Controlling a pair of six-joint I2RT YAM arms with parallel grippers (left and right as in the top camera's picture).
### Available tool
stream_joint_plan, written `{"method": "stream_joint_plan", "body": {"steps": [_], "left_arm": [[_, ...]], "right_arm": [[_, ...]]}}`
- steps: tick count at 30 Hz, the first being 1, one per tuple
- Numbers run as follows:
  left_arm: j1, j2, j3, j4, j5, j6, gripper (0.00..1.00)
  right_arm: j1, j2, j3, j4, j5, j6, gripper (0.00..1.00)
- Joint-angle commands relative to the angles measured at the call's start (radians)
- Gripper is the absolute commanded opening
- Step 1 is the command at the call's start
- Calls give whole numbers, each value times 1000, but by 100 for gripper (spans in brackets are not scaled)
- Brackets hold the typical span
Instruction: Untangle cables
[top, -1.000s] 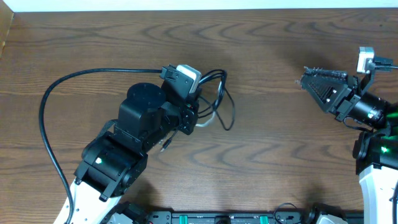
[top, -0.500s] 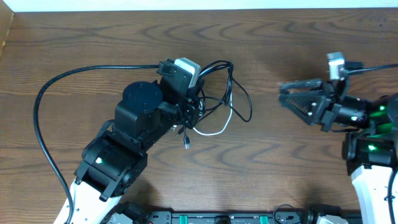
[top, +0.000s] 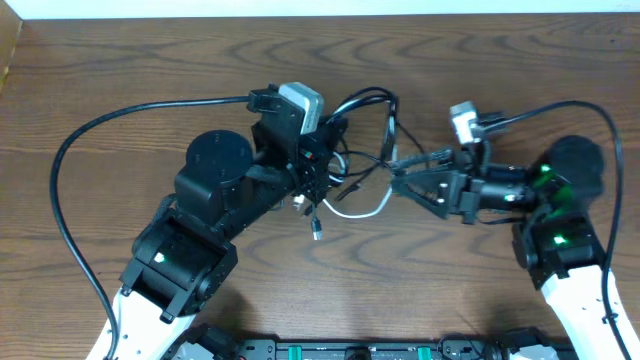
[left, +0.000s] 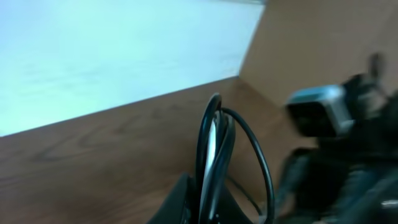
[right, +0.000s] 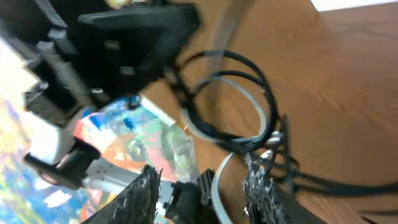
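Subject of the task: the cables (top: 352, 170), a bundle of thin black cords with one white cord (top: 360, 212), located at the middle of the table (top: 480, 60), slightly nearer its far edge than its near edge.

Left gripper (top: 315, 172): pressed together on the bundle. The left wrist view shows the cords (left: 211, 143) rising in a tight loop straight out from between the closed fingers (left: 183, 199).

Right gripper (top: 398, 182): reaches in from the right edge side, jaws spread. The tips stand at the right flank of the bundle. In the right wrist view the black loops (right: 249, 81) hang ahead of the two fingers (right: 146, 193), and the white cord runs down through the gap between them. Whether either pad touches a cord cannot be told; the picture is blurred.

One black loop arcs toward the far edge. A small plug (top: 316, 232) sits below the left gripper, toward the near edge.

A thick black arm cable (top: 70, 170) curves along the left edge side, apart from the bundle
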Motion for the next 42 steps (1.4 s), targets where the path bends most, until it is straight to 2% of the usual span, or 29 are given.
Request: {"method": "stream_joint_plan", "body": {"steps": [1,8,16,21,26,29,33,42], "left_arm": [[3,0,22,14,96,-40,7],[-14,0,23,14,108,-73,8],[-16,-3,23,45,127,-72,8],[-15,-4,23,55,119,-72,8],[-15,-17,23,58,119,-72,7],[-15,-17,23,58,119,-69,8],[-15,-15,23,59,119,-64,8],[-15,-15,23,49,118,-65,8]], "right_arm": [[58,20,10,-51,152,-126,43],[111,79,10,-148,378,-187,42],[109,151,10,-356,568,-255,38],[108,150,10,-383,599,-270,36],[95,150,10,-466,720,-273,34],[90,150,10,-449,648,-285,34],[90,150,10,-374,448,-359,36],[91,150,10,-217,200,-374,37]]}}
